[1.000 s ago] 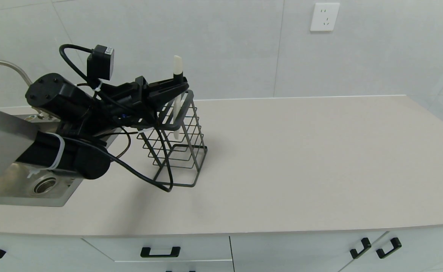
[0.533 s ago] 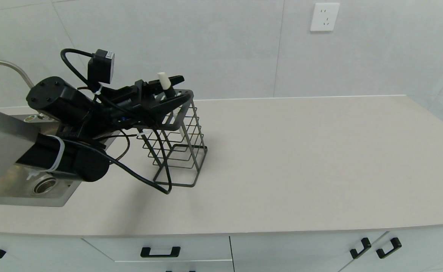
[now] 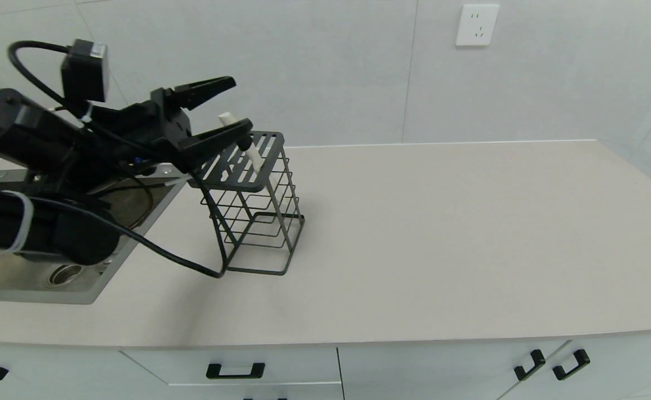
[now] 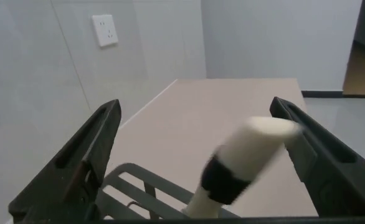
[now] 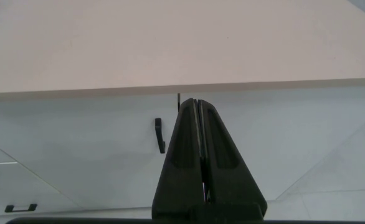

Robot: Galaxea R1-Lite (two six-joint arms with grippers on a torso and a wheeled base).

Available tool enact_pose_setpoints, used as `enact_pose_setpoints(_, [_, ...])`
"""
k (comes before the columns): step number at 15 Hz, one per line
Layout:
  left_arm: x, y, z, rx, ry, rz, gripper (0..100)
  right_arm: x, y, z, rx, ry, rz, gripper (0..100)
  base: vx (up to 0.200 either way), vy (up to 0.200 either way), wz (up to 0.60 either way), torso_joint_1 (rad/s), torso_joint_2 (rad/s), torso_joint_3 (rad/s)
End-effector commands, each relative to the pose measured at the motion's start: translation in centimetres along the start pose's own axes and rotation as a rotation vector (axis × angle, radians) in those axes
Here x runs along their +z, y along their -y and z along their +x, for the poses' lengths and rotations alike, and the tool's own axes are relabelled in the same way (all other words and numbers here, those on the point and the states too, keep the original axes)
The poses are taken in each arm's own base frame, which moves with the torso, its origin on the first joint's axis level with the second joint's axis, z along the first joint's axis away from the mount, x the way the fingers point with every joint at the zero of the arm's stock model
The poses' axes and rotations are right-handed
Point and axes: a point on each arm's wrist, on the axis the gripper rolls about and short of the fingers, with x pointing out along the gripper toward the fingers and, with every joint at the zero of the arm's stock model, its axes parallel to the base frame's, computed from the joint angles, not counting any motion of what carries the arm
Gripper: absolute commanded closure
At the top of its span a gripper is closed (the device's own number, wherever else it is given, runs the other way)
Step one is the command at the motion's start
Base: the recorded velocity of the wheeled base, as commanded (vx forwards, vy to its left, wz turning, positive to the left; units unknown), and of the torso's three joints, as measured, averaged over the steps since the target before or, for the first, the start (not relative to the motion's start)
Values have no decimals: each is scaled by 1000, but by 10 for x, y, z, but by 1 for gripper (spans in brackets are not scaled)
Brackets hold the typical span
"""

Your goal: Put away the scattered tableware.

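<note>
A black wire utensil rack (image 3: 259,222) stands on the counter beside the sink. A white-handled utensil (image 3: 226,118) with a black band leans in a slot of the rack's top plate, only its handle end sticking out. My left gripper (image 3: 239,104) hovers open just above the rack's top, its fingers on either side of the handle without touching it. In the left wrist view the handle (image 4: 245,155) rises between the spread fingers (image 4: 89,155) of the left gripper (image 4: 195,109), above the rack's top plate (image 4: 139,180). My right gripper (image 5: 198,106) is shut and empty, hanging off the counter's front edge.
A steel sink (image 3: 70,272) is set into the counter at the left. The beige countertop (image 3: 442,233) stretches bare to the right of the rack. A wall outlet (image 3: 477,25) sits high on the tiled wall. Drawers with black handles (image 3: 235,370) run below.
The left gripper has opened and let go of the utensil, which slid down into the rack. The gripper then rose and drew back to the left.
</note>
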Motion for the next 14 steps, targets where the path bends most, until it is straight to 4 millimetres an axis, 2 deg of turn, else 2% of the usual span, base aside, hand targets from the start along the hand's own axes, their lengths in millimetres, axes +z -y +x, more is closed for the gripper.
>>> enact_pose_setpoints(1, [64, 41, -41, 75, -17, 118, 0, 0, 0, 0, -1, 0, -1, 100, 0, 0, 0, 0, 0, 0])
enact_pose_setpoints(3, [76, 97, -80, 156, -86, 69, 0, 0, 0, 0, -1, -2, -3, 100, 0, 0, 0, 0, 0, 0])
enact_pose_setpoints(4, [77, 112, -88, 170, -100, 58, 0, 0, 0, 0, 0, -2, -3, 100, 0, 0, 0, 0, 0, 0])
enact_pose_setpoints(6, [83, 177, -108, 181, -114, 44, 0, 0, 0, 0, 0, 0, -3, 100, 0, 0, 0, 0, 0, 0])
enact_pose_setpoints(7, [83, 200, -114, 183, -115, 44, 0, 0, 0, 0, 0, 0, -3, 100, 0, 0, 0, 0, 0, 0])
enact_pose_setpoints(8, [74, 223, -123, 193, -135, -7, 0, 0, 0, 0, -1, -2, -3, 100, 0, 0, 0, 0, 0, 0])
enact_pose_setpoints(9, [66, 243, -131, 203, -154, -57, 0, 0, 0, 0, 0, -2, -3, 100, 0, 0, 0, 0, 0, 0])
enact_pose_setpoints(10, [63, 251, -134, 203, -162, -73, 0, 0, 0, 0, -1, 0, -3, 100, 0, 0, 0, 0, 0, 0])
enact_pose_setpoints(13, [67, 312, -149, 110, -194, -129, 0, 0, 0, 0, 0, -2, -3, 100, 0, 0, 0, 0, 0, 0])
enact_pose_setpoints(14, [67, 320, -152, 86, -201, -139, 0, 0, 0, 0, 0, -2, -3, 100, 0, 0, 0, 0, 0, 0])
